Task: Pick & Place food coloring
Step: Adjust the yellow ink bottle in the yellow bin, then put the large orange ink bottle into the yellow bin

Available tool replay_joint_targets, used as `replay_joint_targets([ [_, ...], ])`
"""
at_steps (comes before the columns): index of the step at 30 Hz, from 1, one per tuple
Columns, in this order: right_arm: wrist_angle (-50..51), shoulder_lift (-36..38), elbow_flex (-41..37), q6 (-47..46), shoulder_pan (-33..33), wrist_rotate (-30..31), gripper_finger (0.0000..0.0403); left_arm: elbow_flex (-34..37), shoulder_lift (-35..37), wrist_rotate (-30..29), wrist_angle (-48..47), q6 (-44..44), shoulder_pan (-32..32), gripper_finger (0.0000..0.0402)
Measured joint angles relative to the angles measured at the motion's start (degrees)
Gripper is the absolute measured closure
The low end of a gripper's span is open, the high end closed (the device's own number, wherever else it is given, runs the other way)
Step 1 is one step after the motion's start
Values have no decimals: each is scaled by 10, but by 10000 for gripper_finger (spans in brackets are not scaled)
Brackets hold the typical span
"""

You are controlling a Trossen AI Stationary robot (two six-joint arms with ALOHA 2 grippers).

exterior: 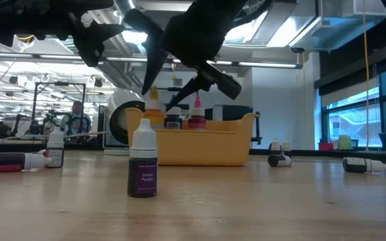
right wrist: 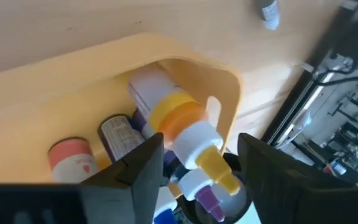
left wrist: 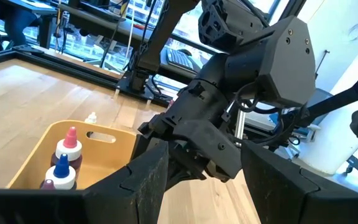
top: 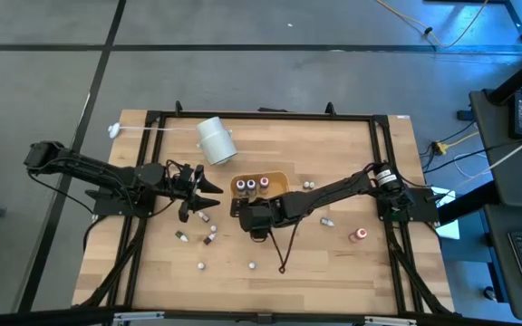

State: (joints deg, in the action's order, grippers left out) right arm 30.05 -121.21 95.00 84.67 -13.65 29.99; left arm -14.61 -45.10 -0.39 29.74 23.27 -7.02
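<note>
Your right gripper (right wrist: pixel 191 168) hangs over the orange tray (top: pixel 279 181) mid-worktop, fingers apart around a yellow-tipped food coloring bottle (right wrist: pixel 188 134), grip unclear. Left gripper (top: pixel 208 192) waits beside tray, fingers apart, nothing held.

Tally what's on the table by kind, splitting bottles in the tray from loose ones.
Loose food coloring bottles: at least 10
Food coloring bottles in the tray: at least 4, partly hidden
Orange tray: 1
White cylinder: 1
Total: at least 16
</note>
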Motion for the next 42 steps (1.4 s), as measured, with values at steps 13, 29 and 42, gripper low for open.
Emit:
replay_joint_targets([
  [13,-7,4,0,-88,0,70,175,0,0,0,0,1,0,206],
  [29,292,158,1,-589,7,-202,175,0,0,0,0,-29,0,205],
  [42,336,408,-191,-940,-111,-247,175,0,0,0,0,-15,0,206],
])
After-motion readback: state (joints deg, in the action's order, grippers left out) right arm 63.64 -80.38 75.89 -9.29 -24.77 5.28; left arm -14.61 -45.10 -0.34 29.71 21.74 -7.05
